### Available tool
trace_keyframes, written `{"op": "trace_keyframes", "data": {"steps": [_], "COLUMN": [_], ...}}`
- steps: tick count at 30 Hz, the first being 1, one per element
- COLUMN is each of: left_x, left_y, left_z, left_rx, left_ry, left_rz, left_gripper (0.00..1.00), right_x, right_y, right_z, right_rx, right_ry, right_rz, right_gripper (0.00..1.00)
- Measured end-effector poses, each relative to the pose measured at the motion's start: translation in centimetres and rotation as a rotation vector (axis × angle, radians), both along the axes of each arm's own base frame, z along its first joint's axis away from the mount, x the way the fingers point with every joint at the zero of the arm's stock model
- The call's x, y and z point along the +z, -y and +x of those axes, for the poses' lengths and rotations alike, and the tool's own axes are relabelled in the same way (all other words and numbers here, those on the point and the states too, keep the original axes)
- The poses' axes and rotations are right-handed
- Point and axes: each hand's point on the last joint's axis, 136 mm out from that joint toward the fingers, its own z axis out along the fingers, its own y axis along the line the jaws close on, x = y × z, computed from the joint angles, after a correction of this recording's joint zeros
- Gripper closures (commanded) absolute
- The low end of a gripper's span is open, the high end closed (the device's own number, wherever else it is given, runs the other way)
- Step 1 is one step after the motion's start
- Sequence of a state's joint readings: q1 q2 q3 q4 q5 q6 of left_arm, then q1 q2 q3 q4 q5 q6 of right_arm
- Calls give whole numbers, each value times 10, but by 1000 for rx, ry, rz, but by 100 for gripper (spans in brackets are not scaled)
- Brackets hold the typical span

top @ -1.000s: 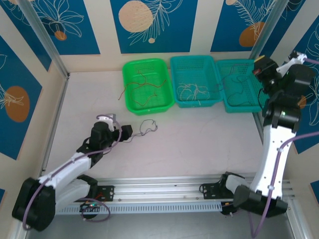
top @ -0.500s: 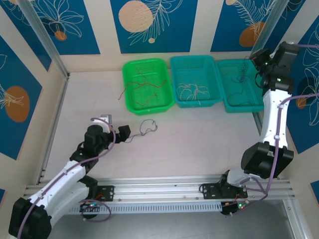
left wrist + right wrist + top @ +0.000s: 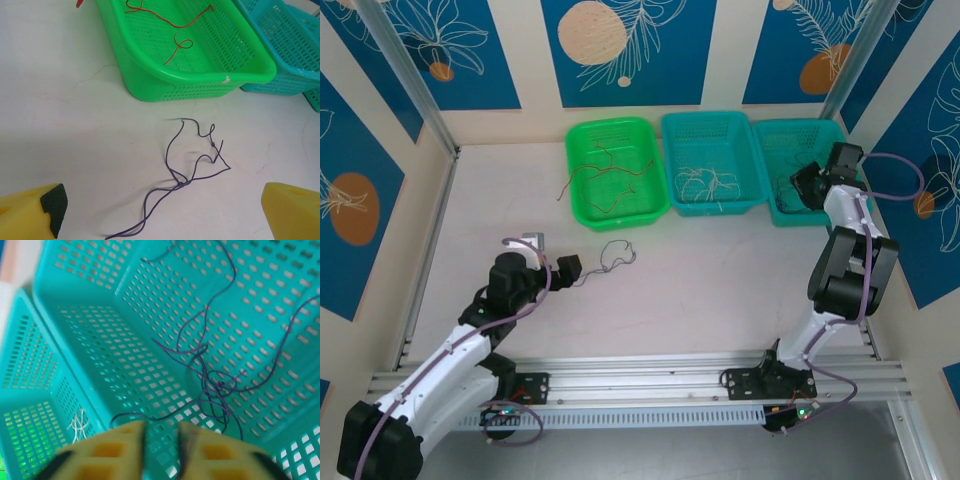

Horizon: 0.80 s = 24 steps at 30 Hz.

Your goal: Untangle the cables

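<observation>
A dark purple tangle of cables lies on the table in front of the green basket. My left gripper is open just to the left of it. In the left wrist view the tangle lies ahead of the gripper, knotted near its middle and touching neither yellow finger. My right gripper reaches down into the right teal basket. Its fingers stand a narrow gap apart over the basket floor, close to several dark purple cables; nothing shows between them.
Red-orange cables lie in the green basket, one hanging over its left rim. Whitish cables lie in the middle teal basket. The three baskets stand in a row at the back. A metal rail runs along the near edge.
My right arm has swung down from high above the right wall into the right teal basket. My left arm has drawn back slightly; the tangle on the table has not moved.
</observation>
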<state>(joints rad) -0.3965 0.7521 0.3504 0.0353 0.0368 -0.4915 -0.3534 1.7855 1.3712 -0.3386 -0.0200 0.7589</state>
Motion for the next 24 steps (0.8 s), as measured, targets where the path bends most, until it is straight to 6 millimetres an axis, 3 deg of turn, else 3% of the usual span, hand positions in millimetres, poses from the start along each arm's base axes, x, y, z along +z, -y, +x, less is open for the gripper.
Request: {"op": "trace_keyframes", "data": {"steps": [3, 5, 9, 12, 16, 18, 21, 24], "left_x": [-3, -5, -11, -19, -29, -33, -30, -16], "left_y": [2, 3, 6, 9, 14, 17, 21, 26], "left_z": [-1, -1, -2, -3, -6, -7, -8, -6], "left_rx": [-10, -15, -29, -40, -66, -80, -103, -124], "left_ry": [-15, -23, -47, -84, -129, -148, -161, -159], "left_rz": [-3, -4, -8, -16, -19, -20, -29, -42], "left_gripper": [0, 0, 0, 0, 1, 1, 1, 2], "right_x": [4, 15, 53, 87, 120, 129, 130, 113], "right_y": [2, 1, -13, -38, -105, -156, -235, -307], "right_z": [2, 2, -6, -24, -55, -70, -98, -136], "right_rx": [2, 9, 48, 107, 294, 446, 686, 899], "right_ry": [-16, 0, 81, 165, 282, 318, 348, 332], "right_rz": [13, 4, -1, -20, -34, -54, -87, -117], "right_gripper": [23, 22, 15, 13, 14, 14, 15, 15]}}
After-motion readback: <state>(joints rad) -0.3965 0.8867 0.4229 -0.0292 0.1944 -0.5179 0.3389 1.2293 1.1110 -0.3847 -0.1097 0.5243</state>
